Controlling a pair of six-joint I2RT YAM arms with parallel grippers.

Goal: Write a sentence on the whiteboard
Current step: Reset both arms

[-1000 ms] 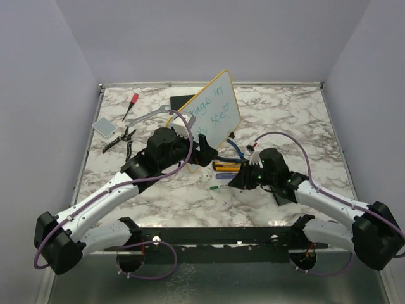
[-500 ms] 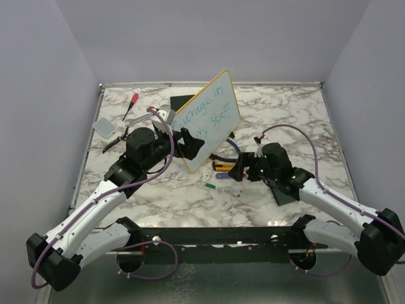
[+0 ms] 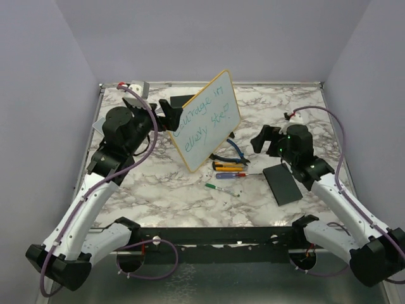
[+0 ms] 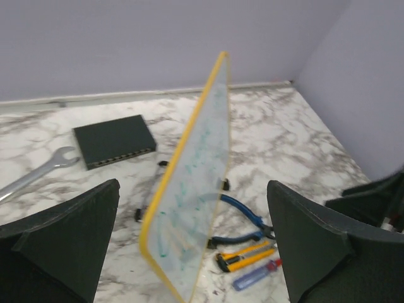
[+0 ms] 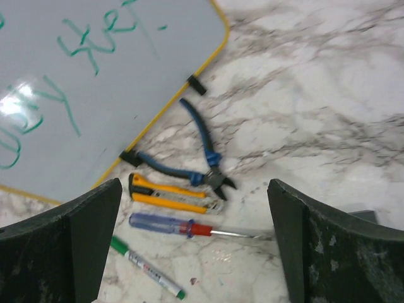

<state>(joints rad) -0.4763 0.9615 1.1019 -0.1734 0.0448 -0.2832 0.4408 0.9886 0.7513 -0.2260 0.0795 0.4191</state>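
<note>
The whiteboard, white with a thin yellow rim, stands tilted on small black feet in the middle of the table. The sentence runs across it in two lines of teal handwriting. My left gripper is open just left of the board's upper edge and touches nothing. In the left wrist view the whiteboard shows nearly edge-on between the fingers of the left gripper. My right gripper is open and empty, off to the board's right. In the right wrist view the right gripper hangs above the tools, the whiteboard and the sentence at upper left.
A green marker lies in front of the board. Beside it are a blue-handled screwdriver, a yellow utility knife and blue pliers. A flat black rectangle lies near the right arm. A black box and wrench sit behind.
The right gripper opened, left the green marker on the table and drew back to the right. The left gripper pulled up and away from the board's lower edge. The board stays standing.
</note>
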